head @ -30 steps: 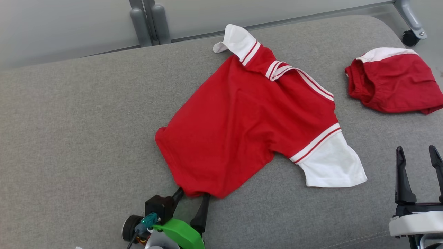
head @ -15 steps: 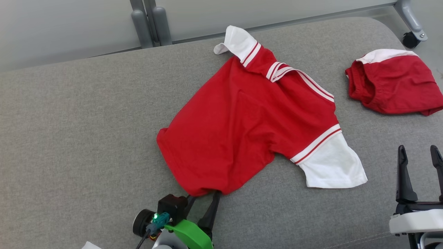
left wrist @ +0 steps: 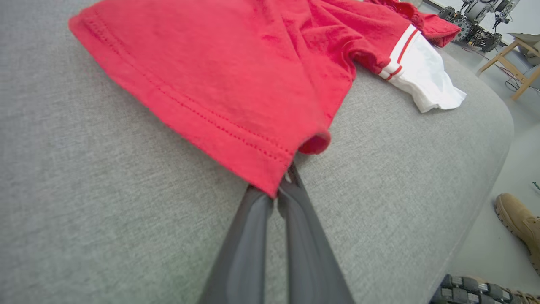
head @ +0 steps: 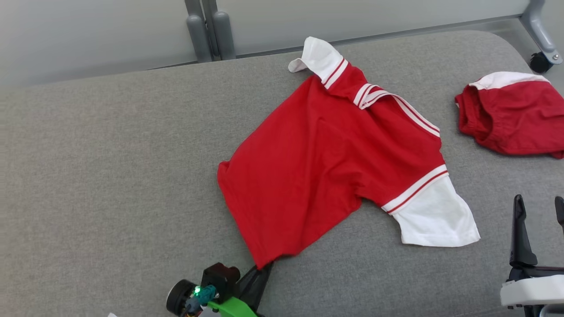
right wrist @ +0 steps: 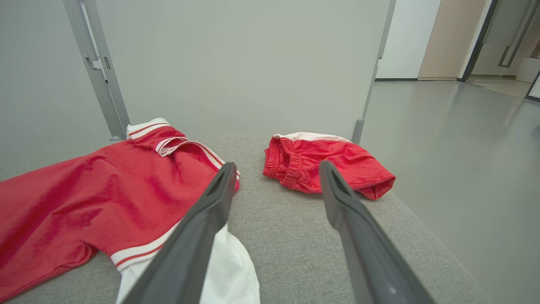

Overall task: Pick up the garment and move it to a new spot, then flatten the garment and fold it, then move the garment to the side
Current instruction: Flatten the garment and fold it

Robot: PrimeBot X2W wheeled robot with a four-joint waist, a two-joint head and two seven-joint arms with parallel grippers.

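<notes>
The garment [head: 326,167] is a red shirt with white sleeves, lying spread and slightly rumpled on the grey cushion [head: 110,176]. My left gripper [head: 263,267] is at the shirt's near hem corner, shut on the red fabric, which is drawn to a point there. The left wrist view shows the garment [left wrist: 236,71] stretching away from the left gripper [left wrist: 282,192], its two fingers pressed together over the hem. My right gripper [head: 539,200] stands open at the lower right, apart from the white sleeve. In the right wrist view, the right gripper [right wrist: 277,166] is open above the cushion beside the garment [right wrist: 97,198].
Red shorts with a white band [head: 515,119] lie at the cushion's far right, also seen as red shorts [right wrist: 329,166]. Grey frame posts [head: 209,31] and a caster [head: 539,61] stand behind. A person's shoe [left wrist: 519,223] is on the floor past the cushion's edge.
My left gripper has shut on the shirt's near hem corner, pinching it to a point. The head camera has shifted, so the whole picture sits further right and lower. The right gripper stays open.
</notes>
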